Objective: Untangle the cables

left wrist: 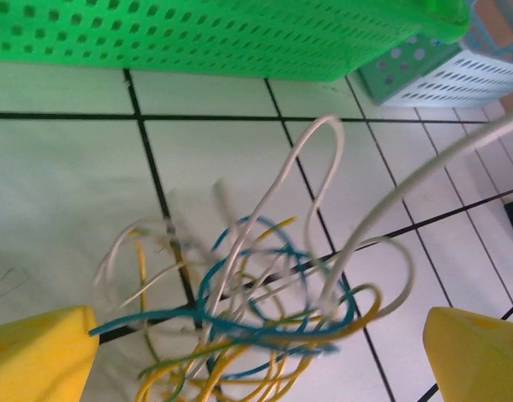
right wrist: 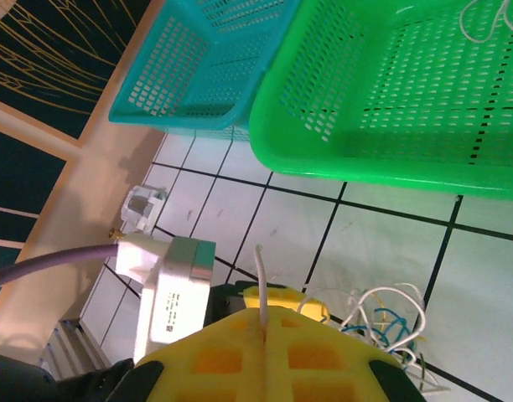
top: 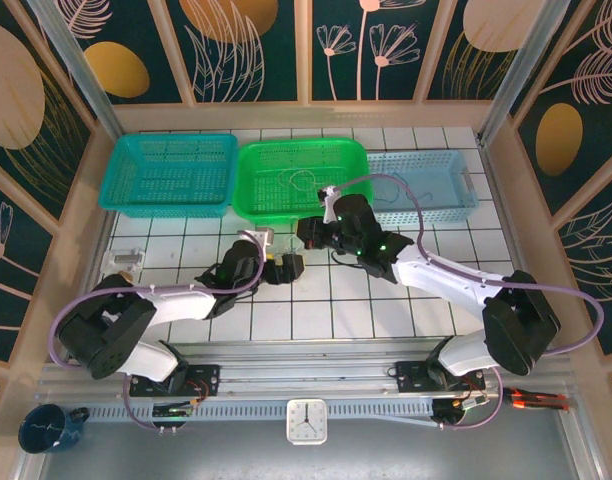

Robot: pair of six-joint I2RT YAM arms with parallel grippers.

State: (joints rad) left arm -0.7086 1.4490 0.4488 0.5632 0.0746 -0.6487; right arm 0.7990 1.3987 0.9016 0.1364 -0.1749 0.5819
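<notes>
The tangle of cables lies on the tabletop by the green basket. The left end effector hangs wide open over it. The right end effector pinches one white cable, which likely needs a slow pull free next.

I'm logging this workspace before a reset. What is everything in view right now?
teal basket: one, teal, far left of table.
green basket: one, green, far middle.
pale blue basket: one, pale blue, far right.
loose cable: one, white, inside green basket.
tangled cables: several, white, yellow, blue, on table before green basket.
small block: one, white, table's left edge.
clock: one, white, near edge, middle.
cup: one, dark blue, near left corner.
tool: one, red and black, near right corner.
left end effector: one, yellow fingers, open, facing the tangle.
right end effector: one, yellow fingers, shut on white cable.
</notes>
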